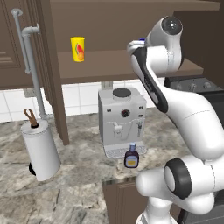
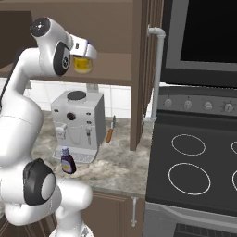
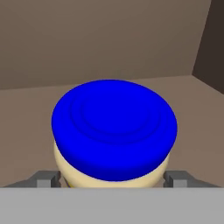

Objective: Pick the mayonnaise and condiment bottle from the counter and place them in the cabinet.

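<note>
The first placement looks nearly done: the mayonnaise (image 3: pixel 114 131) sits inside the cabinet (image 1: pixel 131 17), apparently low over or on its shelf board (image 1: pixel 113 65), and the tool (image 3: pixel 113 180) stands around the jar with its jaws wide apart, one fingertip (image 3: pixel 43 179) on each side of the yellow body just under the blue lid. Whether the pads touch the jar cannot be told, so it may be freshly let go or about to be. The likely next move is to draw the tool straight back out of the cabinet without nudging the jar, then go down for the condiment bottle (image 1: pixel 131 157), which stands upright on the surface (image 1: pixel 65 192) just in front of the coffee machine (image 1: pixel 121 118), near the front edge. On the shelf, a yellow cup (image 1: pixel 77 49) stands well apart to the left, with bare board between; the cabinet's side wall closes the right.
</note>
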